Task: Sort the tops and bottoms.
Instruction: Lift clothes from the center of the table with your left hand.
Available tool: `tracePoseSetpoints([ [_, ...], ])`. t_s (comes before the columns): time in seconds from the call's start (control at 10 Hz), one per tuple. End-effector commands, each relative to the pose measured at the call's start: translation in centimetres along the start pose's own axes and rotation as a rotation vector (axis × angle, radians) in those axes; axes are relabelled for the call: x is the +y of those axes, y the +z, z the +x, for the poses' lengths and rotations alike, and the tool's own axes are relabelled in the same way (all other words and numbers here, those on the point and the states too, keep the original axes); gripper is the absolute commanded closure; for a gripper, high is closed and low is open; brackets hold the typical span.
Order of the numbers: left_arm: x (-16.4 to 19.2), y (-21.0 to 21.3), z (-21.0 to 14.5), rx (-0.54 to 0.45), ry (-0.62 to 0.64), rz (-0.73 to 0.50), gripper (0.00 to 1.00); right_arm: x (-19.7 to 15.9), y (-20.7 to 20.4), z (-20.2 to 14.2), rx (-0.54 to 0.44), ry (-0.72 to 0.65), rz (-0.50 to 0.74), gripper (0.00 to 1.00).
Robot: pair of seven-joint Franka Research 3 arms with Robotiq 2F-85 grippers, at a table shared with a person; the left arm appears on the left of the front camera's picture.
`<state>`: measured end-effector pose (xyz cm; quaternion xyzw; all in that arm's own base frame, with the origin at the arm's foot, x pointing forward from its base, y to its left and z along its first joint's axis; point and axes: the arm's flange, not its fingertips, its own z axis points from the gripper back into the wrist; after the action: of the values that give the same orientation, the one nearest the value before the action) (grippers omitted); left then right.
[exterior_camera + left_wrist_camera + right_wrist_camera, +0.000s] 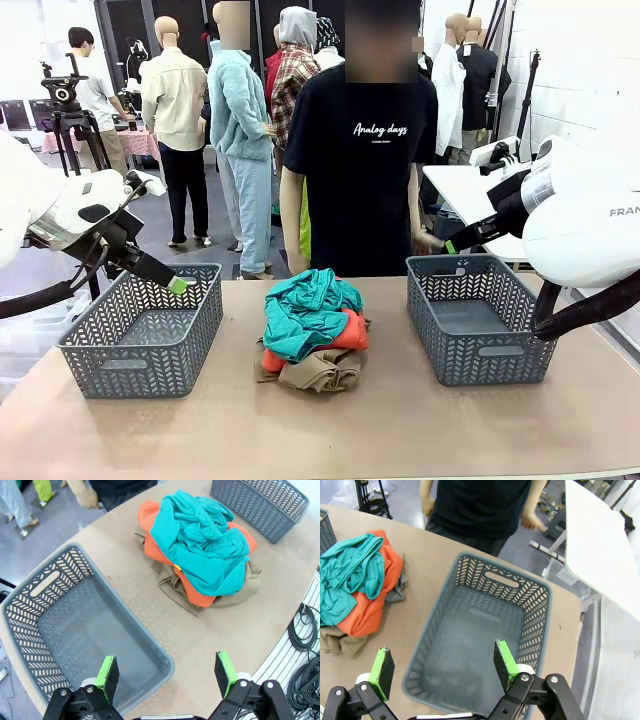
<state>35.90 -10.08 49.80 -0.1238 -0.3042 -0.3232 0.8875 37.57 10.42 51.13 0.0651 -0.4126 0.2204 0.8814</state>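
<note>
While garments (pixel 312 325) lie heaped nearby, left gripper (pixel 165 667) wide open, empty over left basket (pixel 45 585) rim, right gripper (pixel 442 662) likewise over right basket (pixel 540 615).

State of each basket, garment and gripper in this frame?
left basket: empty, upright
right basket: empty, upright
teal garment: crumpled, top of pile
orange garment: crumpled, under the teal
tan khaki garment: bunched, bottom of pile
grey garment: mostly buried, edge showing
left gripper: open, empty, over left basket
right gripper: open, empty, over right basket
</note>
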Motion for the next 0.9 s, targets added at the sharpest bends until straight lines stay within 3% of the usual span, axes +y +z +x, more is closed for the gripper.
tracePoseSetpoints([
  [0.0, 0.22, 0.03, -0.10, -0.002, -0.002, -0.006, 0.00, -0.07, 0.09, 0.03, -0.002, 0.002, -0.002, 0.00],
  [0.8, 0.22, 0.03, -0.10, -0.002, -0.002, -0.006, 0.00, -0.07, 0.09, 0.03, -0.002, 0.002, -0.002, 0.00],
])
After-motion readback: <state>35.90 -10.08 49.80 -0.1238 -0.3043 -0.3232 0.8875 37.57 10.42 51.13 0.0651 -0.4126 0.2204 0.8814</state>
